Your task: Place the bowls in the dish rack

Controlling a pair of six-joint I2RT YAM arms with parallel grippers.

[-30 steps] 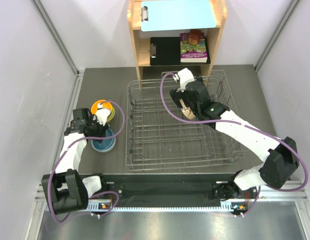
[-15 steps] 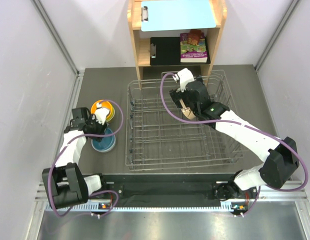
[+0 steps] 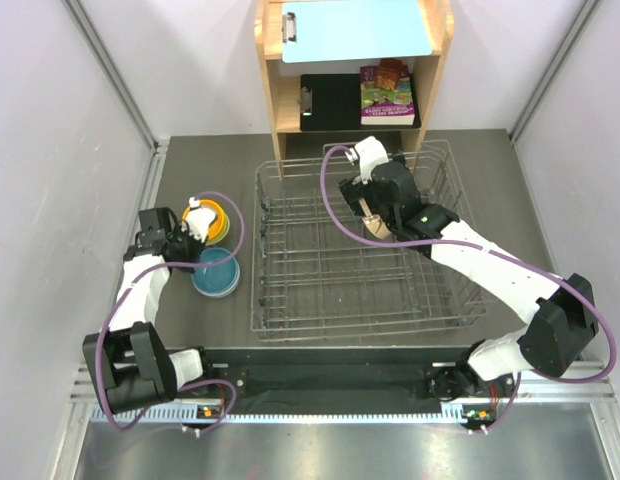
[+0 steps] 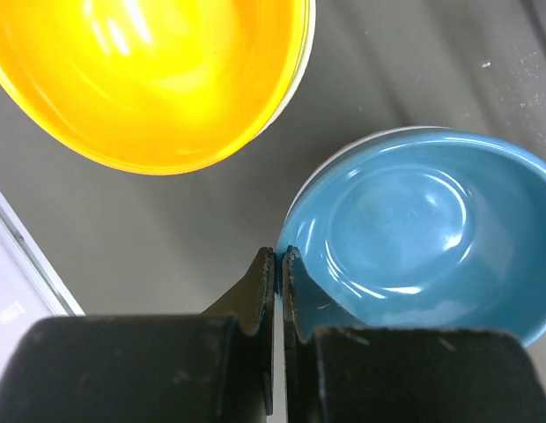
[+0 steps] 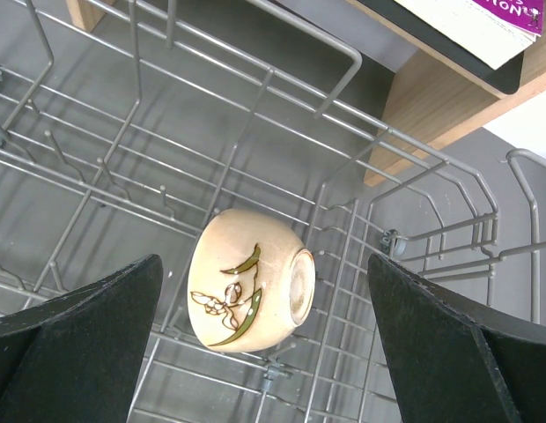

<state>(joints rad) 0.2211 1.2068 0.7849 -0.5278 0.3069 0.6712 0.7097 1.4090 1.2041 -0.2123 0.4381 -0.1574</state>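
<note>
Fingers (image 4: pixel 255 295) pinch blue bowl (image 4: pixel 414 220) rim (orange bowl (image 4: pixel 158 79) beside).

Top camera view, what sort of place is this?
Probably a robot test cell, not a kitchen: plain walls enclose a dark table holding a wire dish rack, with a wooden shelf and clipboard behind.

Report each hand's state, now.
Left hand: shut at the rim of the blue bowl; grip cannot be told.
Right hand: open, empty, above the beige bowl in the dish rack.

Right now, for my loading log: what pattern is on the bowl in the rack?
The bowl is beige with a green leaf sprig; clearest in right wrist view.
</note>
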